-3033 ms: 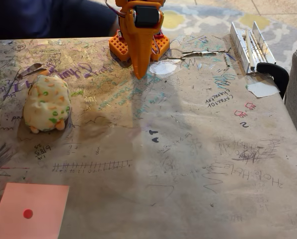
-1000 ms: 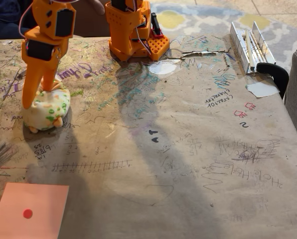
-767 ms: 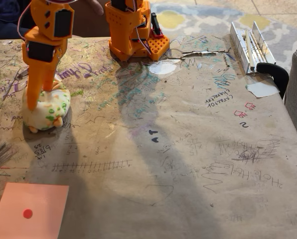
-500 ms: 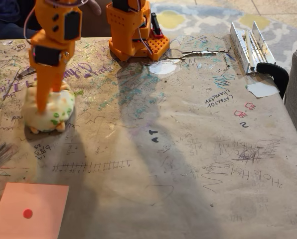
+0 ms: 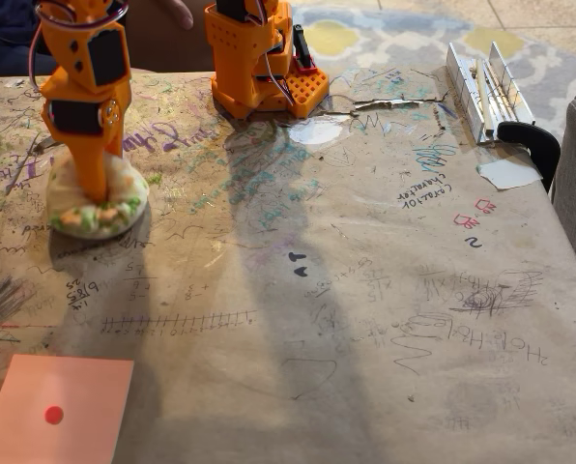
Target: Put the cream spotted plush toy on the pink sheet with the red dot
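Observation:
The cream spotted plush toy [image 5: 109, 208] lies at the table's left side, squashed flat into a low disc. My orange gripper [image 5: 93, 193] points straight down and presses into the toy's top, its fingers together and sunk into the soft fabric. The fingertips are hidden in the plush. The pink sheet with the red dot [image 5: 66, 401] lies flat at the front left corner, well in front of the toy, with the red dot [image 5: 53, 416] near its middle.
The arm's orange base [image 5: 259, 58] stands at the back centre. A metal rail [image 5: 481, 82] and a black clamp [image 5: 532, 141] sit at the back right, with a white paper scrap [image 5: 508, 172] beside them. A person's hand [image 5: 177, 12] shows behind the table.
The gripper swung from the back centre to the toy, closed over its top and pushed down. The toy went from round to flattened.

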Available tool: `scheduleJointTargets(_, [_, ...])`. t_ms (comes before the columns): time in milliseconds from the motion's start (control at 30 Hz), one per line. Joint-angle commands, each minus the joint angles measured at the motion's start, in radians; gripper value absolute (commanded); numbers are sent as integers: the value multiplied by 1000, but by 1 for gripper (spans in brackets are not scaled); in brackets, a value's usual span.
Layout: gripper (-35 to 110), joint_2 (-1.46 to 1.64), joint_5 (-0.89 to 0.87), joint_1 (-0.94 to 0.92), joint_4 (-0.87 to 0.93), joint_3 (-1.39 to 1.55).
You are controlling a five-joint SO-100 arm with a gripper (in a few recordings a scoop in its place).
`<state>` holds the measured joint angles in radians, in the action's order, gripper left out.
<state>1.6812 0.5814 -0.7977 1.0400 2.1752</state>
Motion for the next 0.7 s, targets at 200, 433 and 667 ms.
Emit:
scheduleJointTargets(200, [0,822,-285,258,-6,170])
scheduleJointTargets(433, [0,1299,-509,681,307,-37])
scheduleJointTargets(667, [0,1376,-534,732,466,-258])
